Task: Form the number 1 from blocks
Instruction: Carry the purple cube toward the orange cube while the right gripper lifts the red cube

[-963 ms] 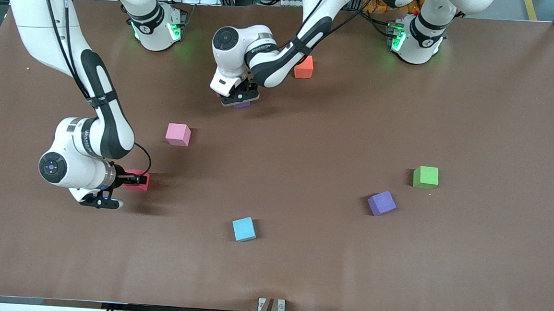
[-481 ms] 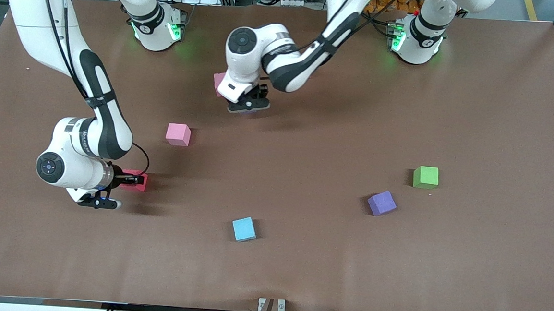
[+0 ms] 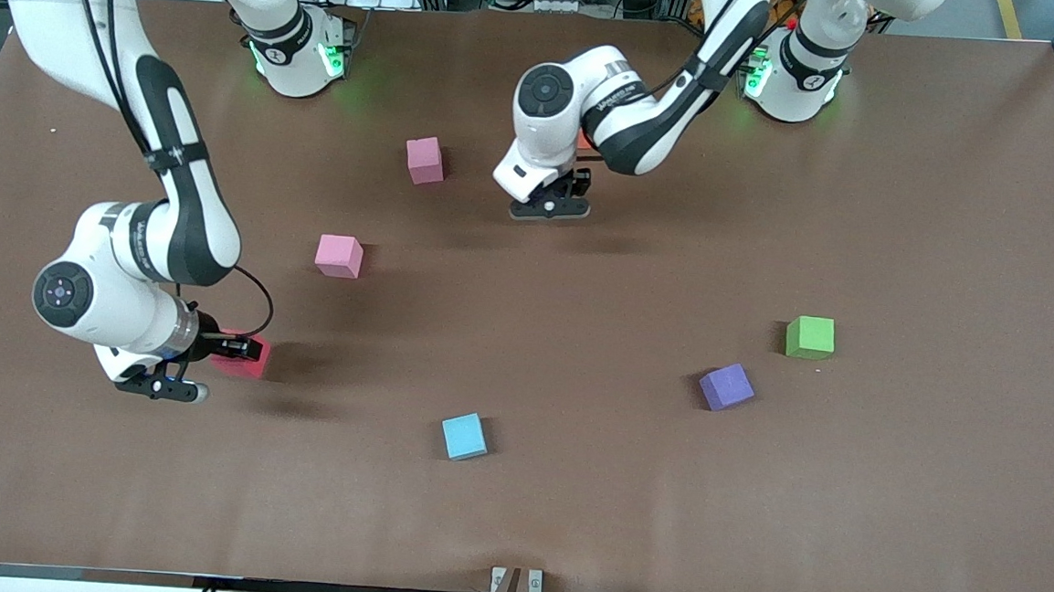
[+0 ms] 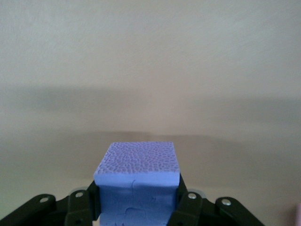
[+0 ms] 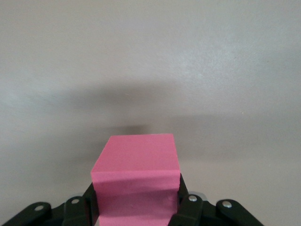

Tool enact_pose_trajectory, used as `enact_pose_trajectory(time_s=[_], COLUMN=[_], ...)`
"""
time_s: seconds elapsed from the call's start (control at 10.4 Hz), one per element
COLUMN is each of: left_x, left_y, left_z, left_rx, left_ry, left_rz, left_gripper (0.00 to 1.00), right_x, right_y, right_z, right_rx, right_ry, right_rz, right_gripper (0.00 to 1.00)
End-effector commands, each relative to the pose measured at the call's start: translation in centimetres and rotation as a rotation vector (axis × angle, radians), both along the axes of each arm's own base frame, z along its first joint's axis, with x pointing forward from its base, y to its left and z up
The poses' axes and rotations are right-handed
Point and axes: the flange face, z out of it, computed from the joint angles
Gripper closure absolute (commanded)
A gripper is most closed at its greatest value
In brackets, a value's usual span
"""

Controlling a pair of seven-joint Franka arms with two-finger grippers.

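My left gripper [image 3: 553, 199] [image 4: 137, 200] is shut on a purple block [image 4: 137, 165] and holds it well above the table, between the two bases' ends; the hand hides that block in the front view. The left arm covers almost all of the orange block. My right gripper [image 3: 238, 348] [image 5: 136, 200] is shut on the red block [image 3: 246, 367] [image 5: 136, 162], high over the table at the right arm's end. A dusky pink block [image 3: 425, 160] and a lighter pink block [image 3: 339, 255] rest on the table. The second purple block [image 3: 726, 386] lies toward the left arm's end.
A green cube [image 3: 809, 337] sits beside the second purple block, slightly farther from the front camera. A light-blue cube [image 3: 463, 436] lies nearer to that camera, about mid-table. The brown table [image 3: 890, 501] has bare room around them.
My left gripper has carried the purple block toward the left arm's end, uncovering the dusky pink block and hiding the orange one. My right gripper drifted with the red block toward the right arm's end.
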Motion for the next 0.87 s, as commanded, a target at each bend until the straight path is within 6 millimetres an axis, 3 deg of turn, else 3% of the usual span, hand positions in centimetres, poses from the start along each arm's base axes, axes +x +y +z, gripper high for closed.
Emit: enact_pose_trajectory(time_s=[0.0, 0.1, 0.39, 0.77], left_x=[-3.2, -3.8, -6.7, -8.6], left_y=[3.3, 3.6, 4.6, 4.1], left_z=[-1.7, -2.2, -3.9, -3.1], left_rx=[-0.019, -0.019, -0.036, -0.056], left_ry=[-0.025, -0.026, -0.019, -0.028], left_rz=[-0.055, -0.061, -0.090, -0.109], left_gripper=[1.00, 1.00, 1.00, 1.00], right_x=[-2.1, -3.2, -6.9, -12.1], right_y=[3.9, 4.8, 5.2, 7.9], right_z=[3.0, 3.6, 4.3, 7.2], right_rx=[-0.040, -0.031, -0.005, 0.024], right_ry=[-0.027, -0.066, -0.125, -0.129], right_rz=[-0.086, -0.099, -0.147, -0.192], right_gripper=[0.49, 0.49, 0.49, 0.49])
